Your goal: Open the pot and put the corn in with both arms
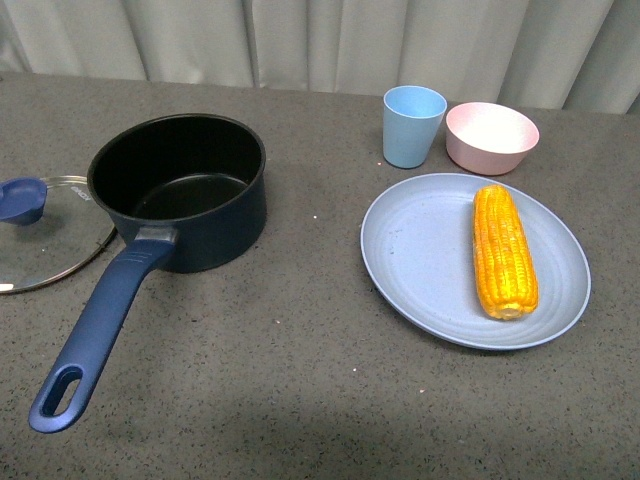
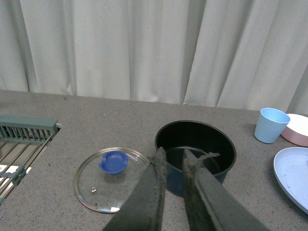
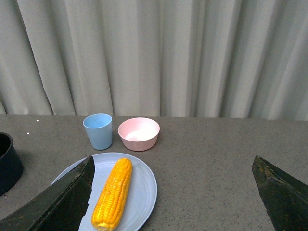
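Showed the pot (image 1: 215, 220) uncovered at upper left of the front frame, its glass lid (image 1: 45, 250) flat on the table (image 1: 300, 380) at the left edge, and the corn (image 1: 504, 252) lying on the blue plate (image 1: 420, 250) at right. Found the left gripper (image 2: 174, 151) at lower centre of its frame, jaws drawn almost together, clasping nothing. Found the right gripper (image 3: 173, 159) spread wide across its lower frame, empty.

A speckled grey surface (image 1: 300, 390) runs back to pale pleated curtains (image 1: 330, 40) along its 12 o'clock edge, under soft, even light. The left wrist view shows a grey-green wire rack (image 2: 26, 129) at another edge.
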